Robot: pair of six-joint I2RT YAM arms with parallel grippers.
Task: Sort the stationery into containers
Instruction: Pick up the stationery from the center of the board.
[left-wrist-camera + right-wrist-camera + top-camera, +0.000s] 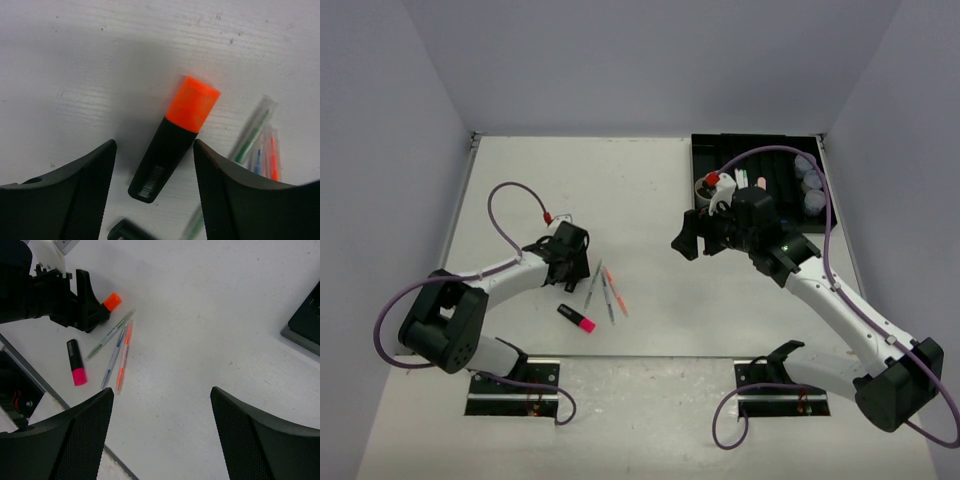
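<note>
White desk [650, 190], plain grey walls behind.

- Nearest the arm bases: pink highlighter [577, 318], lying loose.
- Just beyond it: three thin pens [608, 292], side by side.
- Left end effector [154, 144]: low over the orange highlighter [175, 135], fingers partway apart, one on each side of the black body. A gap shows on both sides and nothing is gripped.
- Right end effector [162, 390]: wide and empty, above bare desk.
- Far right corner: black tray [720, 150], with bluish-lidded tubs [810, 185] at its right side.

Step in hand: grasping the orange highlighter. The next move likely calls for a pinch on the body, a lift, and a carry across to the tray.

The white bench [650, 310] bears a black compartment tray [750, 145] at one o'clock and three thin pens [606, 290] toward eight. A pink highlighter [577, 319] and an orange highlighter [172, 142] lie just beside the pens.
</note>
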